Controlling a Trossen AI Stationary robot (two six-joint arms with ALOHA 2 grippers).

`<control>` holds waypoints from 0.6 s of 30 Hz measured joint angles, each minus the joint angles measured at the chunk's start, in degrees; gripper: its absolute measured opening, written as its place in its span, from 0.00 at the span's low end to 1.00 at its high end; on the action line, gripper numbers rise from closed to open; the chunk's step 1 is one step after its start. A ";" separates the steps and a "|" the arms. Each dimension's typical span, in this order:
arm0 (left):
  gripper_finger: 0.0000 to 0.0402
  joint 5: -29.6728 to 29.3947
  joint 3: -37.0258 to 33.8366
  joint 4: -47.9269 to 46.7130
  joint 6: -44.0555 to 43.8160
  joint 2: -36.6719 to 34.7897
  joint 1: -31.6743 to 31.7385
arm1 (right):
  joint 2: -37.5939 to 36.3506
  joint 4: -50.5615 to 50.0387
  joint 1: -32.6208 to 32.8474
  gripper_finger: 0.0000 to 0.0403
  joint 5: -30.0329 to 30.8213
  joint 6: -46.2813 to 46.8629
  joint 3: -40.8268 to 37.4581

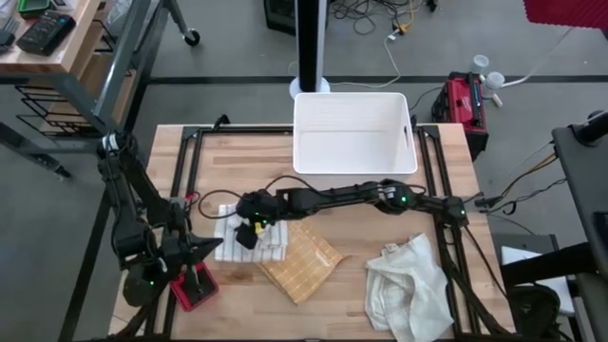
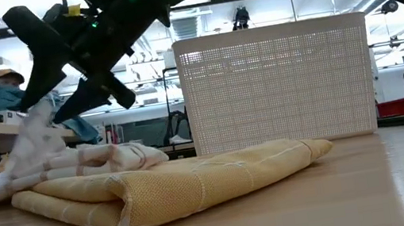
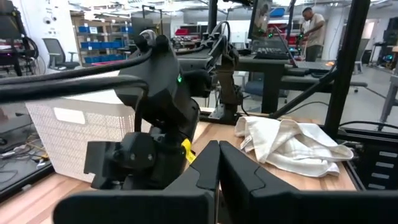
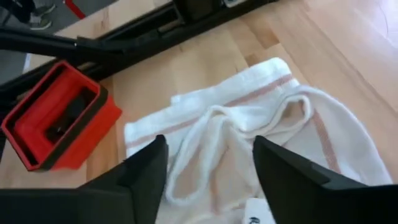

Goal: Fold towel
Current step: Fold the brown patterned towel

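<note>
High view: the right arm reaches across the wooden table (image 1: 446, 157) from the right edge, its gripper (image 1: 249, 228) hanging over the white striped towel (image 1: 271, 239), which lies crumpled left of centre. A folded yellow cloth (image 1: 300, 260) touches that towel on its right side; a second, cream-coloured cloth (image 1: 407, 285) lies heaped near the right front corner, well apart from both. A white basket (image 1: 353, 133) stands at the far edge of the table. The left gripper (image 1: 201, 249) sits near the front left corner, just left of the towel, beside a red tray (image 1: 193, 290).

Right wrist view: the right gripper's two dark fingers (image 4: 144, 171) stand spread apart above the towel (image 4: 249, 137), whose pale red stripes show here; nothing lies between them. The red tray (image 4: 59, 124) holds a dark object, too indistinct to identify.

Left wrist view: the left fingers (image 3: 205, 171) are pressed together and empty. Beyond them appear the right arm's wrist (image 3: 155, 124), the basket (image 3: 68, 134) and the cream cloth (image 3: 289, 143). A person (image 3: 311, 31) stands far back in the room.

Low view: the yellow cloth (image 2: 173, 185) lies in the foreground with the towel (image 2: 57, 163) bunched behind it, one part raised toward the right gripper (image 2: 79, 71); contact there cannot be confirmed. The basket (image 2: 277, 86) rises behind.
</note>
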 joint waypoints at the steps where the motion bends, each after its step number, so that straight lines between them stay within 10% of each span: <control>1: 0.00 0.00 -0.02 0.02 -0.04 -0.02 0.11 | -0.12 -0.09 0.01 0.59 0.00 -0.89 0.03; 18: 0.00 1.54 -7.97 2.00 -14.41 0.19 1.07 | -7.82 -13.47 2.60 0.70 0.47 -13.53 0.73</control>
